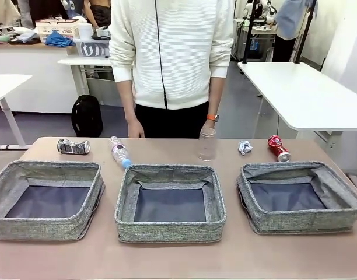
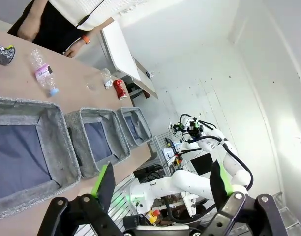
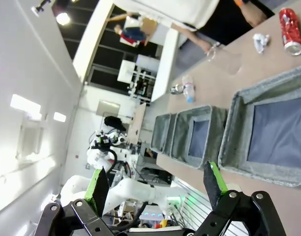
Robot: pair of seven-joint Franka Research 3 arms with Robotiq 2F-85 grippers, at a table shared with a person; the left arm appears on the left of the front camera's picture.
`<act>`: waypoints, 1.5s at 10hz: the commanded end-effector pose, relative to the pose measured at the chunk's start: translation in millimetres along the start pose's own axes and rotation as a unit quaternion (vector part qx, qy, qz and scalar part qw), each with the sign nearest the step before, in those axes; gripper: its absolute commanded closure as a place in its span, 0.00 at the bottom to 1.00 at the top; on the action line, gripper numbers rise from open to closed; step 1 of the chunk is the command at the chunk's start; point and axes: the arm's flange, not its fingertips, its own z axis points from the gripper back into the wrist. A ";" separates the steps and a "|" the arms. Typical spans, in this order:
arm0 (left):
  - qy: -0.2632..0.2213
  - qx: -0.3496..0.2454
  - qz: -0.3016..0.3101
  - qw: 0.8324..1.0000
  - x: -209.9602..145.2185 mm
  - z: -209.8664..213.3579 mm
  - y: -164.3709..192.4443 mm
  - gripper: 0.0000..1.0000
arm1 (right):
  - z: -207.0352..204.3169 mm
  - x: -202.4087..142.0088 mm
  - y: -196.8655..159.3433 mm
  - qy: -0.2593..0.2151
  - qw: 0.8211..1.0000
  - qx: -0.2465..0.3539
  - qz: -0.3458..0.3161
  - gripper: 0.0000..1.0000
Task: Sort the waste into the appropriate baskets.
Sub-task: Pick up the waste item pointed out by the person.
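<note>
1. As I judge it, sorting has not begun. Three low rectangular grey woven-fabric bins stand in a row on the near side of the brown surface (image 1: pixel 167 256): the left basket (image 1: pixel 38 227), the middle basket (image 1: pixel 170 230) and the right basket (image 1: pixel 295 220). Each shows a bare dark blue-grey bottom.
2. All the waste lies on the far strip behind the baskets, in front of the person. From left to right there is a crushed dark can (image 1: pixel 73 146) on its side, a small clear plastic bottle with a blue cap (image 1: pixel 119 151) lying down, a clear plastic cup (image 1: pixel 206 144) standing upright, a white crumpled paper wad (image 1: pixel 244 147) and a crushed red can (image 1: pixel 278 148).
3. The left gripper (image 2: pixel 163 177) and the right gripper (image 3: pixel 155 179) are both spread wide and hold nothing. Both hang above the robot's edge of the surface, well apart from the waste.
4. Both hands of the person (image 1: pixel 210 123) hang behind the far edge of the surface, clear of the cup.
5. The next move calls for picking one item and reaching over a basket to it. The red can, just behind the right basket, looks the handiest for the right arm. It calls for a descent from above with the jaws across its narrow width, clearing the soft basket wall.
</note>
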 end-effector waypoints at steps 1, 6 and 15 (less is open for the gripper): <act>-0.001 -0.009 -0.013 1.000 1.4 1.7 -2.7 0.00 | -0.1 3.8 1.3 -0.005 1.000 0.010 0.016 0.00; -0.001 -0.009 -0.013 1.000 1.4 1.7 -2.7 0.00 | -0.1 3.8 1.3 -0.005 1.000 0.010 0.016 0.00; 0.187 0.272 -0.310 0.891 70.6 -158.1 3.2 0.00 | -0.1 3.8 1.3 -0.005 1.000 0.010 0.016 0.00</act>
